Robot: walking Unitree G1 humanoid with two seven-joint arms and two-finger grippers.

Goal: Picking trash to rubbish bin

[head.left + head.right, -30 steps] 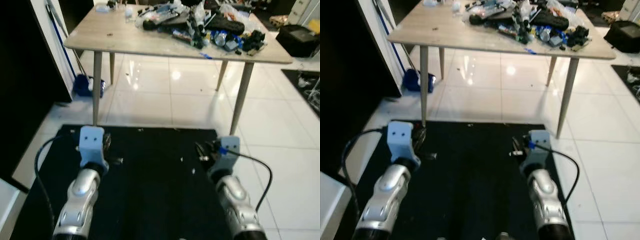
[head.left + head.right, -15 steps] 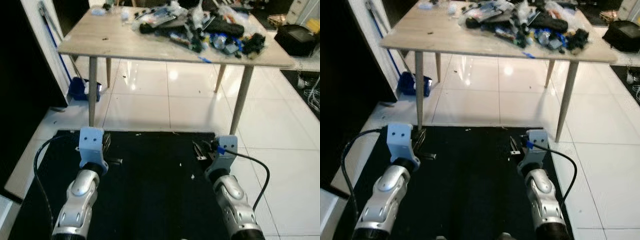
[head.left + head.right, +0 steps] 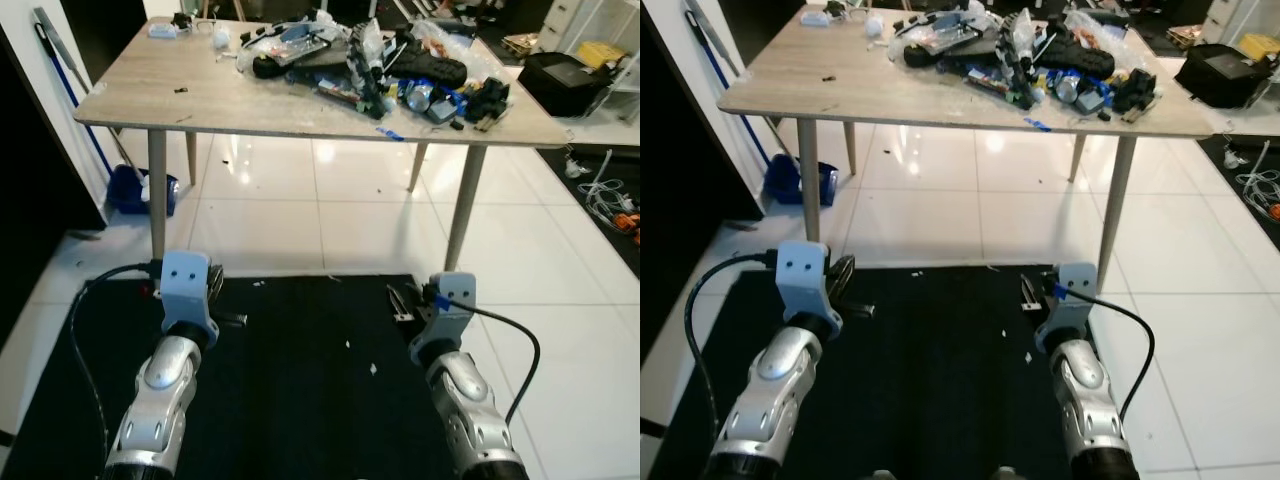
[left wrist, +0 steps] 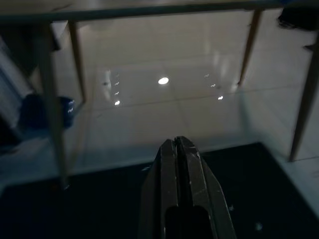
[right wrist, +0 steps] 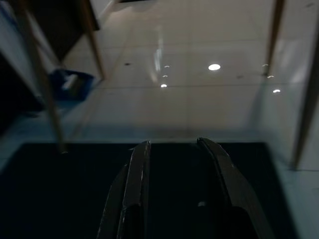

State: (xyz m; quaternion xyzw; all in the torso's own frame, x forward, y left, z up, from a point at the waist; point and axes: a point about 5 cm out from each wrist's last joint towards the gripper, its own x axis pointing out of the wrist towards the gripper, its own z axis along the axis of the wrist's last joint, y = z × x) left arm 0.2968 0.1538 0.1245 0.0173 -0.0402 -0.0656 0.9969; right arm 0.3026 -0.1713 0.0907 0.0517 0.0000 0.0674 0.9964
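Wooden table (image 3: 200,90) stands ahead on four slim legs (image 3: 157,195); the tiled floor (image 3: 330,190) beneath it is open between them. Cluttered pile (image 3: 380,65) occupies the tabletop's far right half; the near left portion is bare. Black mat (image 3: 300,370) between the arms carries only small scraps (image 3: 373,368). Blue dustpan (image 3: 130,190) and a broom handle (image 3: 70,80) obstruct the left wall side.
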